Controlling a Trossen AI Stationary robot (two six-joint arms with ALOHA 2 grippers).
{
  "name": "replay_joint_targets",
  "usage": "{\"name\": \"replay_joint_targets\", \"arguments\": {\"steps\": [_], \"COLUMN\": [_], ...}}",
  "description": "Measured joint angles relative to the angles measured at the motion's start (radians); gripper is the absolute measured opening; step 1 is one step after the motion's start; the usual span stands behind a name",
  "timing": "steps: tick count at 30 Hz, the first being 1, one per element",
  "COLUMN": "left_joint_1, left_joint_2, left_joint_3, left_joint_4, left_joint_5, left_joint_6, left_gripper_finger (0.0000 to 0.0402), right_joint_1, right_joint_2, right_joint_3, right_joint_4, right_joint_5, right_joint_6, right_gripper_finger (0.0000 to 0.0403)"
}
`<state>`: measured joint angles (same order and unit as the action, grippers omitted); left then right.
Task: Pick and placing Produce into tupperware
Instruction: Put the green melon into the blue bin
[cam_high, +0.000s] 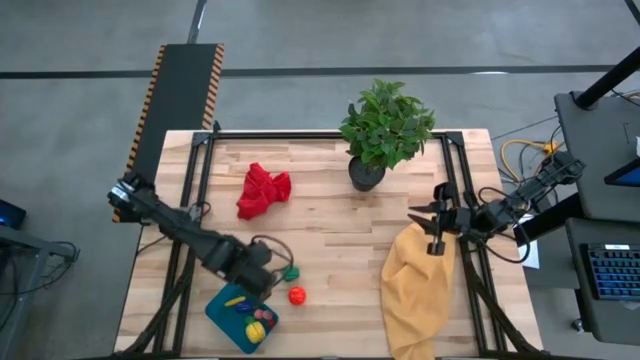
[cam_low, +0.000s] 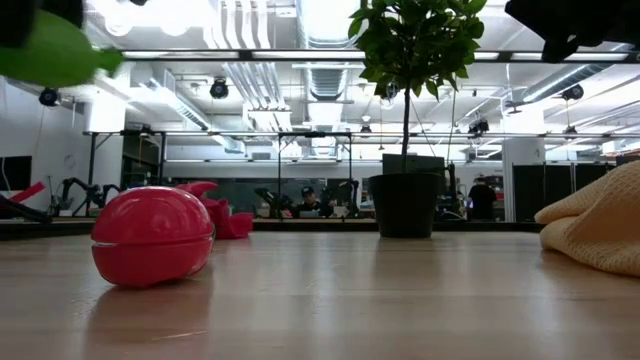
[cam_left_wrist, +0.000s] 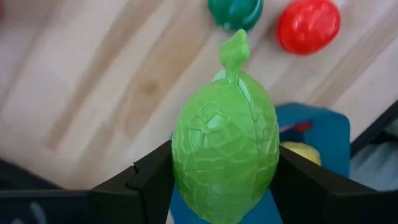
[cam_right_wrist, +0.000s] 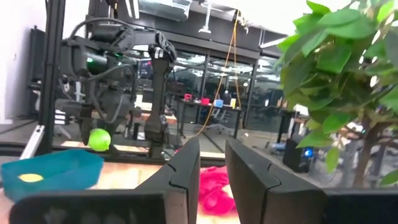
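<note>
My left gripper (cam_left_wrist: 224, 160) is shut on a bright green produce piece (cam_left_wrist: 227, 149) with a cracked skin and a stem. In the high view it (cam_high: 262, 282) hovers by the far corner of the teal tupperware (cam_high: 240, 318), which holds yellow and other small pieces. A dark green piece (cam_high: 290, 272) and a red piece (cam_high: 297, 295) rest on the wood just right of it. The low view shows the red piece (cam_low: 150, 237) on the table and the green one (cam_low: 50, 45) held high. My right gripper (cam_high: 434, 228) waits nearly closed at the right, over the mustard cloth. My left gripper pinches the bright green piece between its two fingers (cam_left_wrist: 155, 177), one on each broad flank (cam_left_wrist: 186, 155), across its width. The fingers come from above, pointing down. The piece is lifted clear, its stem (cam_left_wrist: 234, 53) pointing away from the gripper, above the tupperware's edge (cam_left_wrist: 317, 124).
A potted plant (cam_high: 385, 130) stands at the far middle and a red cloth (cam_high: 263, 190) lies far left. The mustard cloth (cam_high: 418, 290) covers the near right. Bare wood lies between them at the table's centre.
</note>
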<state>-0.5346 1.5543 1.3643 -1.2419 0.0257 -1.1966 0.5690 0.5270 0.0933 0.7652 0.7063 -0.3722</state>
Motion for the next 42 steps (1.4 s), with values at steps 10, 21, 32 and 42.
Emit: {"name": "replay_joint_targets", "arguments": {"steps": [10,21,32,42], "left_joint_1": [-0.159,-0.232,-0.235,-0.236], "left_joint_2": [0.019,0.114,0.174,0.175], "left_joint_3": [-0.001,-0.003,-0.034,-0.063], "left_joint_4": [0.003,0.014,0.014,0.034], "left_joint_5": [0.006,0.072,0.137,0.145], "left_joint_6": [-0.378,-0.500,-0.498,-0.499], "left_gripper_finger": [0.0205,0.0205,0.0205,0.0206], "right_joint_1": [0.000,0.000,0.000,0.000], "right_joint_2": [0.006,0.006,0.006,0.006], "right_joint_3": [0.000,0.000,0.000,0.000], "right_joint_4": [-0.013,-0.003,-0.003,-0.004], "right_joint_5": [-0.007,-0.008,-0.008,-0.008], "right_joint_6": [0.058,0.057,0.058,0.057], "right_gripper_finger": [0.0068,0.0068,0.0068,0.0068]}}
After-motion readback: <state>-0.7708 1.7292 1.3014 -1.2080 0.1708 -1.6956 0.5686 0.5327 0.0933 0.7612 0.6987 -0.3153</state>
